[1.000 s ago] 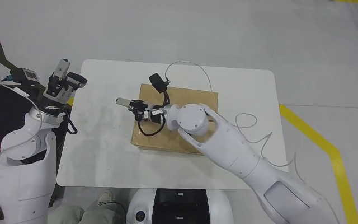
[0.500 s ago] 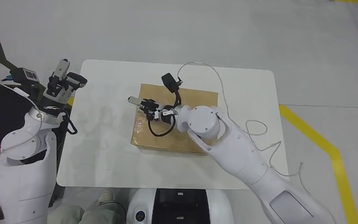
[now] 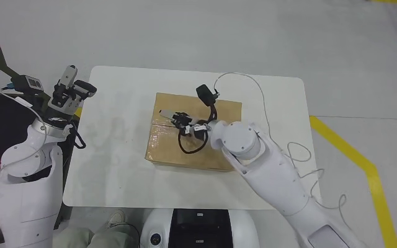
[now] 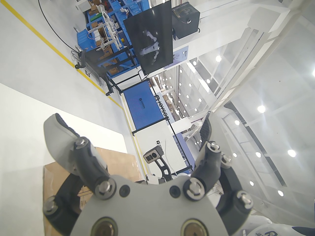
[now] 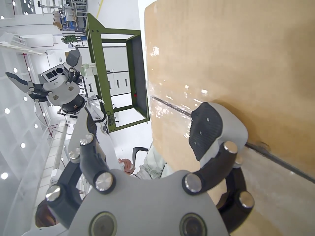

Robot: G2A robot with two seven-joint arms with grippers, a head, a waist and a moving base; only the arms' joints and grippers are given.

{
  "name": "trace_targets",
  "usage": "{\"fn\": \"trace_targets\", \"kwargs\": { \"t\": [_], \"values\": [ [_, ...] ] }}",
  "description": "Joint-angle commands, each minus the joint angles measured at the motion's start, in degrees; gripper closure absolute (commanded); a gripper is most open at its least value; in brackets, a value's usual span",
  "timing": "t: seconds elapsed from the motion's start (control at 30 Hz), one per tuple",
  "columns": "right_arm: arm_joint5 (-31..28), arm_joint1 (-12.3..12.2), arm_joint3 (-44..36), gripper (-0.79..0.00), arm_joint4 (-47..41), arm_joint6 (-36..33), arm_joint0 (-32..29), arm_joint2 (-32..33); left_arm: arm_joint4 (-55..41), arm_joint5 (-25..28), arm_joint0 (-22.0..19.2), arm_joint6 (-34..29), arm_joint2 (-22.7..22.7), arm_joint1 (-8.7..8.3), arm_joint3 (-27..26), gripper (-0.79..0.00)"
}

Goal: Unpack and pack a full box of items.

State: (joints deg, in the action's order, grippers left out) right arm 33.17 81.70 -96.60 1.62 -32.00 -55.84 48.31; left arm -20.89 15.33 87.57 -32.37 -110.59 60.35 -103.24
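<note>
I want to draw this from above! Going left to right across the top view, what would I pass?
left gripper → cardboard box → yellow floor line

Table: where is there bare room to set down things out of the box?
Widest bare patch: the table between the box and its left edge, near the left gripper. A narrower strip lies beyond the box. Crowded: the box top under the right gripper, and the right side under the arm and cable.
</note>
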Motion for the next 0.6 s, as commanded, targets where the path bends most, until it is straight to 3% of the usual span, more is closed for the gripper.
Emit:
{"fn": "trace_targets", "kwargs": {
  "t": [0.0, 0.57],
  "values": [
    [1.4, -0.5, -1.5, -0.785, 1.5, -0.5, -1.1, 1.1, 0.0, 0.0, 0.0, 0.0, 0.0, 0.00, 0.0, -0.785],
    [9.4, -4.0, -11.6, -0.785, 9.0, -1.0, -10.4, 11.4, 0.0, 0.0, 0.0, 0.0, 0.0, 0.00, 0.0, -0.785]
  ]
}}
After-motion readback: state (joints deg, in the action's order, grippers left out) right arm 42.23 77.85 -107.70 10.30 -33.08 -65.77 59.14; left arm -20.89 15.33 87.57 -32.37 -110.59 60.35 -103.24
